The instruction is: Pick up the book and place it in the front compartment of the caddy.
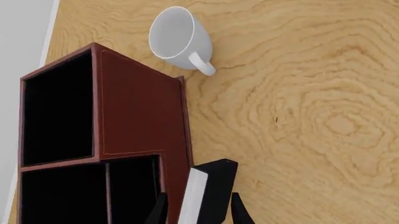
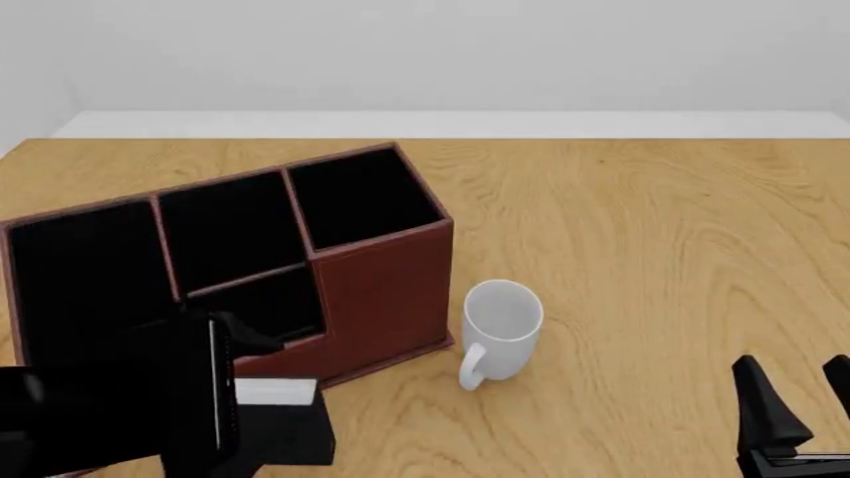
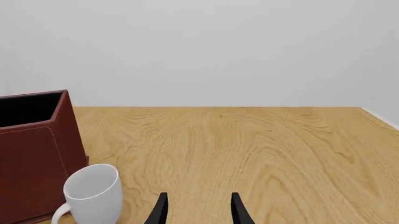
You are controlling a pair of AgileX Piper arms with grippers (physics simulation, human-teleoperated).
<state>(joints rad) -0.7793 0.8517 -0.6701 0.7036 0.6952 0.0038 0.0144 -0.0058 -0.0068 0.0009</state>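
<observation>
The book (image 1: 209,193), black with a white page edge, stands on the table just outside the caddy's (image 1: 140,107) low front wall. My left gripper (image 1: 199,212) is open, with one finger on each side of the book. A small gap shows on the page-edge side. In the front view the book (image 2: 286,428) sits under my dark left arm (image 2: 119,398), in front of the red-brown caddy (image 2: 385,289). Whether it rests on the table or hangs just above it I cannot tell. My right gripper (image 2: 797,413) is open and holds nothing, low at the near right.
A white mug (image 2: 503,329) stands upright on the table just right of the caddy, its handle toward the near side. The caddy's taller-walled section is at its far right corner. The wooden table ends at a white wall behind.
</observation>
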